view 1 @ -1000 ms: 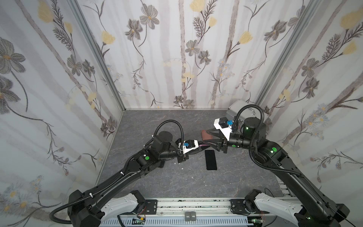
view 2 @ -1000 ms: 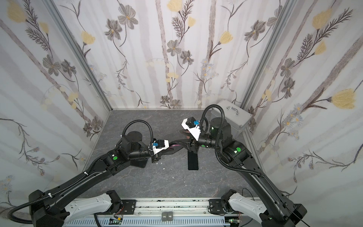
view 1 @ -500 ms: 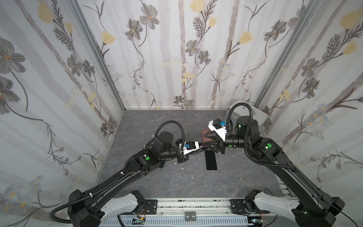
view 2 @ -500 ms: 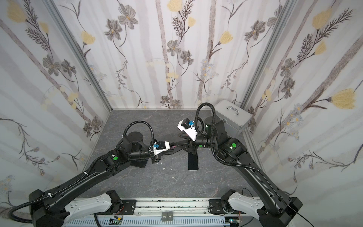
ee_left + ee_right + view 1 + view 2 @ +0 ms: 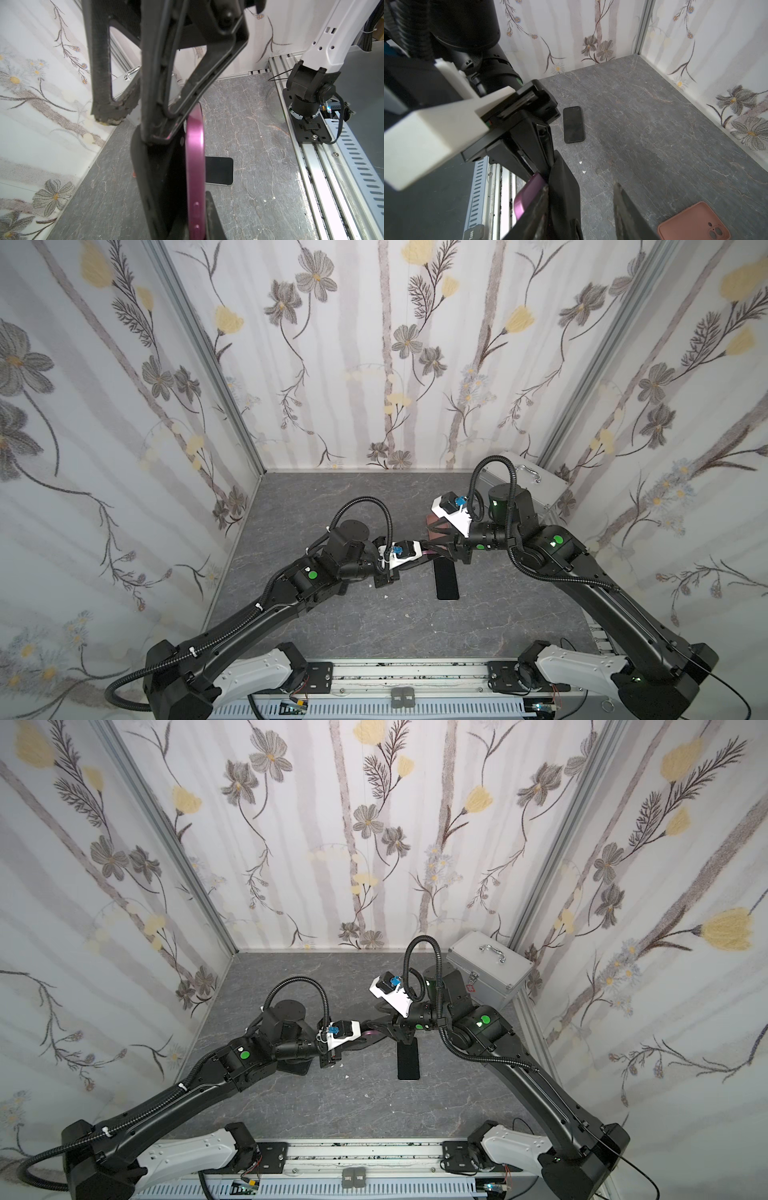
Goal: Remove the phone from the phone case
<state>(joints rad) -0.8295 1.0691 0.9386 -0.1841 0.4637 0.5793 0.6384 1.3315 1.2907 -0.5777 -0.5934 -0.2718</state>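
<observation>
Both arms reach in high over the table and meet near its centre, the left arm stretched from 7 o'clock with its wrist level, and the right arm bent at the elbow from 5 o'clock, its wrist turned toward 9 o'clock. The left gripper is clamped tight on one end of the purple phone, which hangs edge-up clear of the table, its length running from 9 to 3 o'clock between the two grippers. The black case is partly peeled away from the phone, and a bare purple corner shows beside it in the right wrist view. The right gripper meets the other end with its jaws apart: one finger lies against the case, while the other stands clear of it in the air. A black phone lies flat, screen up, just toward 5 o'clock of the grippers. A pink case lies on the table toward 12 o'clock of them. A silver box sits in the 1 o'clock corner, behind the right arm.
</observation>
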